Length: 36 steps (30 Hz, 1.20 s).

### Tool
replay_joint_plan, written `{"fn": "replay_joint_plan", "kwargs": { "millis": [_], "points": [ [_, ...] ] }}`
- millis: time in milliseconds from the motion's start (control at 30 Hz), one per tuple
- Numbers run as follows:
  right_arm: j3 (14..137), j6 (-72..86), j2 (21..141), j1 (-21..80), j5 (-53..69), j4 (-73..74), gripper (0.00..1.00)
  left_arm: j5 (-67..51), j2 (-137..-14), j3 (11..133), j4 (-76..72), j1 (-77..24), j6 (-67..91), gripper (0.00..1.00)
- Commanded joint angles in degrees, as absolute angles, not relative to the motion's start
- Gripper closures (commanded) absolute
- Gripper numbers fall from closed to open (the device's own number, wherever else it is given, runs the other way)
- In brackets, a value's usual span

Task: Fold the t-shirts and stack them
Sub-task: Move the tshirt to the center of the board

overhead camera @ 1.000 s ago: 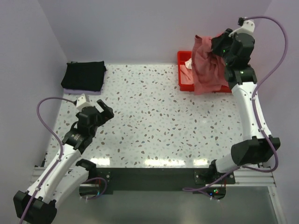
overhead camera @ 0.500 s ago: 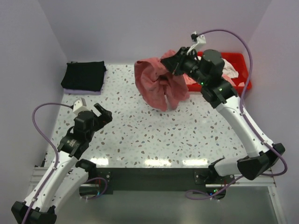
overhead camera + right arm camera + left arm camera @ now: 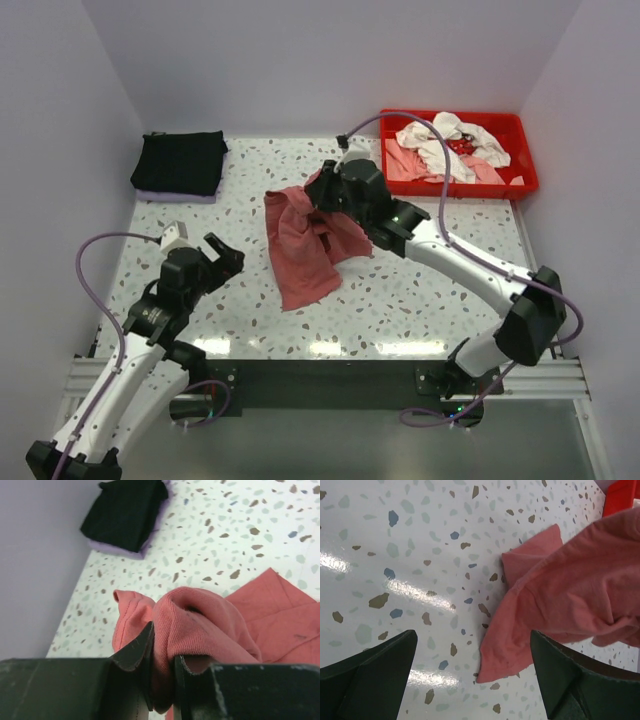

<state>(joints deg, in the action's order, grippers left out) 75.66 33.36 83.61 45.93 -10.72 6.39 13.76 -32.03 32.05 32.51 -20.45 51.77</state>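
The brick-red t-shirt (image 3: pixel 300 245) is pinched by a bunched fold in the right gripper (image 3: pixel 162 662), whose two fingers are nearly closed with the cloth squeezed between them. From that grip the shirt hangs crumpled and drapes down onto the speckled table (image 3: pixel 420 285), spreading out below the gripper and towards the near side, with its lower part lying flat on the surface. Part of the cloth by the grip is raised off the table in loose folds. The flat end of the shirt reaches towards the left gripper (image 3: pixel 222 255), which hovers low over the table with its fingers spread wide and nothing between them. In the left wrist view a corner of the red cloth lies just ahead of the gap between those fingers, nearer the right-hand one, and does not touch either. Well beyond the left gripper, in the far left corner, a black t-shirt (image 3: pixel 180 162) lies folded on top of a pale layer (image 3: pixel 175 197) whose edge shows beneath it. Off to the other side of the right gripper, in the far right corner and well apart from it, stands a red tray (image 3: pixel 530 186) holding a rumpled white t-shirt (image 3: pixel 445 133) and a pale pink t-shirt (image 3: pixel 403 166) heaped together.
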Motion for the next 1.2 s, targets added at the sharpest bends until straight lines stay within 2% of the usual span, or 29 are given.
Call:
{"fn": "replay_joint_plan", "kwargs": {
  "millis": [0, 133, 200, 267, 300, 333, 467, 633, 767, 867, 1167],
  "points": [
    [80.5, 35.4, 89.1, 46.0, -22.5, 1.8, 0.83, 10.2, -32.5, 30.2, 32.0, -20.7, 53.6, 0.0],
    [89.5, 35.0, 101.1, 45.8, -23.9, 7.8, 0.72, 2.2, -34.7, 26.6, 26.9, -20.7, 53.4, 0.0],
    [94.5, 35.4, 104.3, 45.4, -24.1, 10.7, 0.61, -1.9, -36.9, 23.7, 21.5, -20.7, 52.5, 0.0],
    [96.9, 36.4, 107.6, 44.7, -23.8, 14.1, 0.4, -7.0, -39.5, 20.3, 15.6, -20.7, 52.5, 0.0],
    [97.7, 36.6, 108.1, 44.0, -23.5, 15.0, 0.05, -8.6, -40.6, 19.3, 13.4, -20.8, 52.4, 0.0],
    [97.5, 36.6, 108.1, 43.8, -23.3, 14.9, 0.01, -10.5, -41.8, 18.6, 11.7, -20.9, 52.4, 0.0],
    [92.3, 34.0, 101.6, 42.6, -23.6, 13.4, 0.01, -10.3, -48.4, 16.6, 5.1, -24.2, 52.7, 0.0],
    [77.7, 32.6, 89.5, 40.1, -26.2, 15.4, 0.01, -5.5, -56.0, 19.0, 1.6, -32.4, 54.2, 0.0],
    [61.5, 34.4, 77.6, 37.7, -28.8, 16.0, 0.01, 3.2, -64.9, 24.5, 4.1, -39.7, 55.1, 0.01],
    [54.5, 35.3, 69.8, 35.9, -29.1, 16.7, 0.01, 7.2, -70.5, 28.7, 7.2, -42.3, 56.0, 0.04],
    [47.6, 34.3, 59.2, 35.1, -32.7, 20.0, 0.01, 22.9, -82.8, 41.7, 24.2, -51.9, 60.5, 0.09]
  ]
}}
